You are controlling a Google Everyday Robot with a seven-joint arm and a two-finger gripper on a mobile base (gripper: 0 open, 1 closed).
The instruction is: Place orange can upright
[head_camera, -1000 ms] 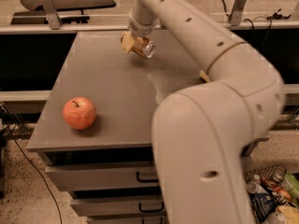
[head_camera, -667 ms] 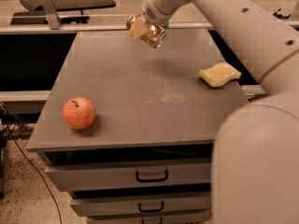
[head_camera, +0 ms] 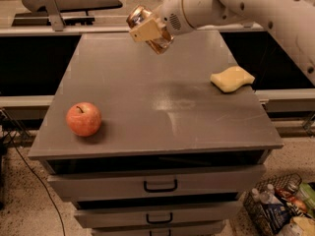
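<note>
- The gripper (head_camera: 149, 31) is above the far middle of the grey table top (head_camera: 162, 107), at the end of a white arm (head_camera: 236, 4) that reaches in from the upper right.
- Its fingers are clenched around the orange can (head_camera: 138, 15); one tan finger pad (head_camera: 145, 30) lies across the can's side, facing the camera.
- The orange can is held in the air, clear of the table, and tilted: its silver end points up and to the left, and its lower end slants down to the right.
- A red-orange apple (head_camera: 84, 118) sits on the near left part of the table, stem up, well apart from the can.
- A pale yellow sponge (head_camera: 232, 78) lies near the right edge of the table, to the right of and nearer than the gripper.
- Under the table top, drawers (head_camera: 160, 185) with dark handles face the camera.
- On the floor at the near right stands a wire basket (head_camera: 256, 211) holding bottles and packets.
</note>
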